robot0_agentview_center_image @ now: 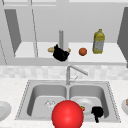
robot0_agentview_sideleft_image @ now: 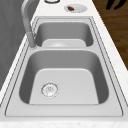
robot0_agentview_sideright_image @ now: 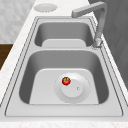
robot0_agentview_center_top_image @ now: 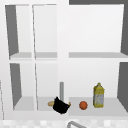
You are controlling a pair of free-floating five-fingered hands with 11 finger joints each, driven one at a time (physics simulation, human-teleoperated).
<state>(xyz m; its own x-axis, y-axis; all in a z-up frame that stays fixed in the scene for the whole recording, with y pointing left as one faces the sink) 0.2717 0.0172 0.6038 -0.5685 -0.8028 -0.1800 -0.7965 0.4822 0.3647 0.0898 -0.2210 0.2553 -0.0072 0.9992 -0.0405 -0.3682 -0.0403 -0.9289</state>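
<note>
Left hand curled in front of bread roll; bottle label unreadable.

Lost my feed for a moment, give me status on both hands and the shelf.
Left robot hand curled in front of the bread roll on the lower shelf. Right robot hand curled, empty, at the sink's front. Orange beside.

The scene was lit evenly and brightly, with no single light source to be made out. Soft grey shading was seen inside the white open wall cabinet and along the walls of the brushed steel double sink. No glare was noted. All renders were soft and blurred, and edges were smeared throughout; no edge distortion was observed.
</note>
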